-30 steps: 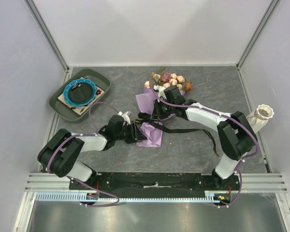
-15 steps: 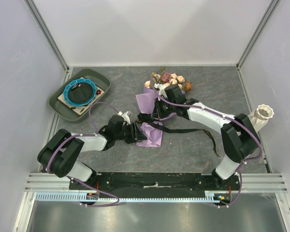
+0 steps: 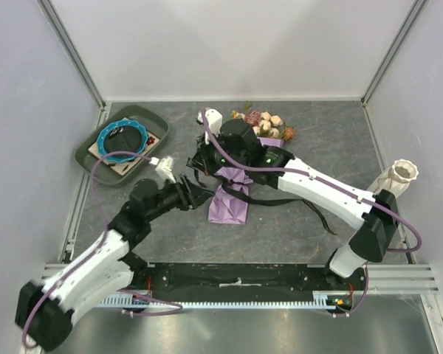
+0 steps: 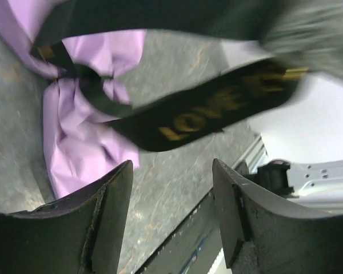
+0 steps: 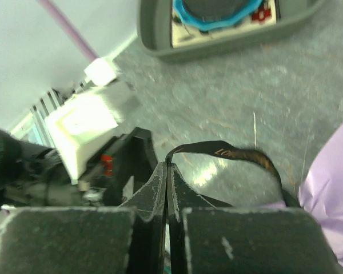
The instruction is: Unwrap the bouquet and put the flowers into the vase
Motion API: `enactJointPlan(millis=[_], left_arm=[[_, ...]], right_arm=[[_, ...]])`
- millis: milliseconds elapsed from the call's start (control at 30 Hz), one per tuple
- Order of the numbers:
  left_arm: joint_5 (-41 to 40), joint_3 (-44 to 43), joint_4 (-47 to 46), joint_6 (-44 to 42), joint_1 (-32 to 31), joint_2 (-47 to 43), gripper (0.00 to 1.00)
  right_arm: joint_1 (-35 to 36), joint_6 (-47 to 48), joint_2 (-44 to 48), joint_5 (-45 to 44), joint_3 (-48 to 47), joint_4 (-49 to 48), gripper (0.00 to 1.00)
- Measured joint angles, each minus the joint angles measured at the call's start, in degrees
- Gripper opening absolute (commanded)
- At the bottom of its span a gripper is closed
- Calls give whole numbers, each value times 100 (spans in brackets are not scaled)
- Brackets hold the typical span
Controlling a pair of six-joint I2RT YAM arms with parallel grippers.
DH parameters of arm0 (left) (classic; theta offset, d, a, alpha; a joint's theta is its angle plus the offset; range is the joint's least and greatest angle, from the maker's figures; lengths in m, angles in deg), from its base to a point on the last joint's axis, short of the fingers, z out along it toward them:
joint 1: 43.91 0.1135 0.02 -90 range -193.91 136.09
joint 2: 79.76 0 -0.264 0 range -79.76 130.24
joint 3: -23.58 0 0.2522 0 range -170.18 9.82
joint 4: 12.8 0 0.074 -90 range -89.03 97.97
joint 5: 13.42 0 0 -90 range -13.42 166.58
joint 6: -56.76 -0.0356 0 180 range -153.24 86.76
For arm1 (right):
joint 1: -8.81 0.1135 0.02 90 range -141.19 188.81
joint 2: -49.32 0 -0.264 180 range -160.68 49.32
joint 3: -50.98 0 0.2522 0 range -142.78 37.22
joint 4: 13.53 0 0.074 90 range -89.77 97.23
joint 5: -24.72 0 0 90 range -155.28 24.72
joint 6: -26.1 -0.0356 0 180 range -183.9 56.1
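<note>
Centrally, the right gripper [image 5: 167, 166] is pressed together, pinching the black lettered ribbon [image 5: 240, 155] of the lilac paper-wrapped rose bouquet [image 3: 229, 204]; the left gripper [image 4: 171, 171] is spread nearby.

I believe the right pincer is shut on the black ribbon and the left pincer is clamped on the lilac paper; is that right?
Not quite: the left pincer is open with nothing between its fingers, and the lilac paper lies beyond them, as the left wrist view shows. The right pincer is indeed shut on the black ribbon.
</note>
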Motion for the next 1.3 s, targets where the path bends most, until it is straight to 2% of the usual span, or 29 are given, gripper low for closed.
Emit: enactJointPlan(millis=[200, 400, 467, 500, 533, 600, 667, 833, 933, 1033, 1100, 1200, 1300], left_arm=[[-1038, -1198, 1803, -555, 0, -1786, 57], [-2024, -1965, 3010, -922, 0, -3191, 56], [-2208, -2109, 3224, -988, 0, -3416, 56], [-2315, -2177, 3340, -1014, 0, -3506, 56], [-2396, -2234, 3447, -1045, 0, -3574, 56], [-2531, -2308, 3626, -1086, 0, -3624, 56], [-2614, -2337, 3773, -1091, 0, -3589, 57], [-2496, -2339, 3904, -1088, 2, -3005, 63], [-2236, -2334, 3858, -1082, 0, -2343, 73], [-1801, -2334, 3698, -1051, 2, -1469, 75], [-1447, -2374, 3556, -1038, 9, -739, 75], [-859, -2422, 3381, -881, 146, 330, 75], [-365, -2135, 2959, -385, 505, 909, 80]], right_arm=[[472, 160, -66, -516, -785, 129, 3], [605, -358, -535, -96, -861, -533, 2], [686, -616, -776, 24, -828, -872, 4], [737, -776, -894, 87, -776, -1075, 27], [796, -925, -1019, 175, -704, -1283, 39], [898, -1189, -1268, 310, -531, -1545, 55], [951, -1272, -1438, 361, -400, -1545, 64], [673, -1108, -1071, 356, 817, -1460, 74], [-15, -931, -409, 308, 1722, -1244, 78], [-931, -511, 334, 151, 2387, -999, 80], [-1261, -188, 713, -85, 2680, -863, 80], [-1329, 74, 1187, -433, 3174, -695, 81], [-1462, -413, 1493, -844, 3755, -638, 81]])
